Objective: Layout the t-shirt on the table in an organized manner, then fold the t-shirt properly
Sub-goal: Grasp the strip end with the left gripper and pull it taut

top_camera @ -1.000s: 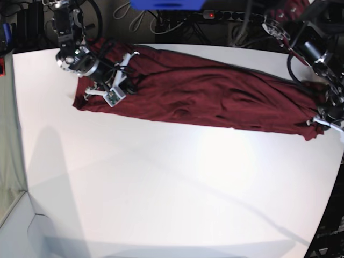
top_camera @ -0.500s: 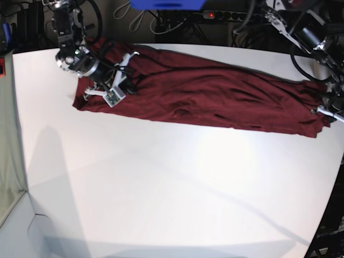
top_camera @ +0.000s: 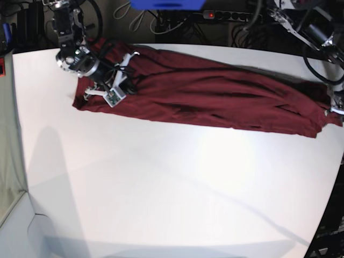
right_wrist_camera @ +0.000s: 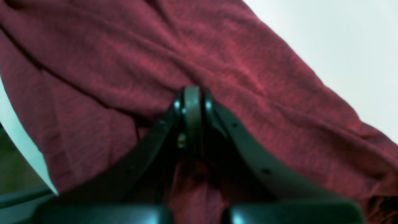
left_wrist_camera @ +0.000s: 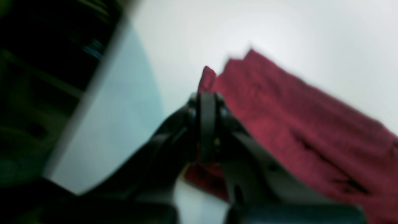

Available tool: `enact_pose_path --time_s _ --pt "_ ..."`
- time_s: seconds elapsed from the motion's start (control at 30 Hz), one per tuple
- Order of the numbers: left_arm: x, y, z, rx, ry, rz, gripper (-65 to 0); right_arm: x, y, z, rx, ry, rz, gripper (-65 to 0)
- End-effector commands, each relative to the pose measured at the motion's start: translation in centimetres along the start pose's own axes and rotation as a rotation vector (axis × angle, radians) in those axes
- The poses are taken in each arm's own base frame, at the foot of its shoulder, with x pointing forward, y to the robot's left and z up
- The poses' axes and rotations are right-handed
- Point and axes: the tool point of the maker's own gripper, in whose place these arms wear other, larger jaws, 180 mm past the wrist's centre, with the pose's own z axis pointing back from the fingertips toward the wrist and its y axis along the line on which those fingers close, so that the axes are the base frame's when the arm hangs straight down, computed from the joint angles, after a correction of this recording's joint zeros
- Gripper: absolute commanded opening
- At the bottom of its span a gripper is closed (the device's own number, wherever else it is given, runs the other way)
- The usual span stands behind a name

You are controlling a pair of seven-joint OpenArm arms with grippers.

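The maroon t-shirt [top_camera: 215, 99] lies stretched in a long wrinkled band across the far part of the white table [top_camera: 161, 188]. At the band's left end my right gripper [top_camera: 126, 83] rests on the cloth. Its wrist view shows the right gripper [right_wrist_camera: 192, 93] shut, with t-shirt [right_wrist_camera: 248, 77] fabric pinched under its tips. My left gripper [top_camera: 329, 110] holds the band's right end beside the table's curved edge. From the left wrist camera, the left gripper [left_wrist_camera: 206, 99] is shut, and a tab of t-shirt [left_wrist_camera: 295, 124] pokes out past its tips.
Behind the table's far edge lie cables and a power strip [top_camera: 226, 15], beside a blue object [top_camera: 166, 4]. The table edge [left_wrist_camera: 93, 93] runs close to the left gripper, with a dark drop beyond. Bare white tabletop fills the near half.
My left arm has moved right and slightly back, drawing the shirt's right end toward the table edge and pulling the band straighter. The right arm has stayed put.
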Motion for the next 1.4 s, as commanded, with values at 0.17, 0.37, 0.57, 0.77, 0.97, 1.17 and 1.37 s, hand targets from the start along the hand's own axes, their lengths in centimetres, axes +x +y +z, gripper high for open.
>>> enact_pose_path --time_s 0.17,0.37,0.57,0.77,0.97,1.17,1.37 --pt "3.3 0.4 1.5 0.028 -0.063 -0.049 -64.7 0.4 -0.2 0.1 -0.005 -0.006 0.013 -65.0" --pt "2.4 0.6 1.5 0.03 -0.045 -0.051 -64.7 0.5 -0.2 0.2 -0.005 -0.01 0.013 -65.0" --pt "0.5 -0.2 1.3 0.012 -0.015 -0.034 -64.7 0.6 -0.2 0.2 -0.003 -0.012 0.01 -65.0" --pt "-1.1 -0.3 0.6 -0.004 0.027 -0.009 -64.6 0.6 -0.2 0.2 -0.004 -0.013 0.011 -65.0" --pt "-3.5 -0.2 0.0 -0.012 0.091 0.002 -64.4 0.6 -0.2 0.2 -0.004 -0.014 0.013 -65.0" --pt "-4.4 0.0 0.3 -0.012 0.111 -0.003 -56.3 0.6 -0.2 0.2 -0.004 -0.014 0.013 -65.0" --pt "-4.4 0.2 0.5 -0.007 0.111 -0.009 -30.3 0.6 -0.2 0.2 -0.004 -0.014 0.013 -65.0"
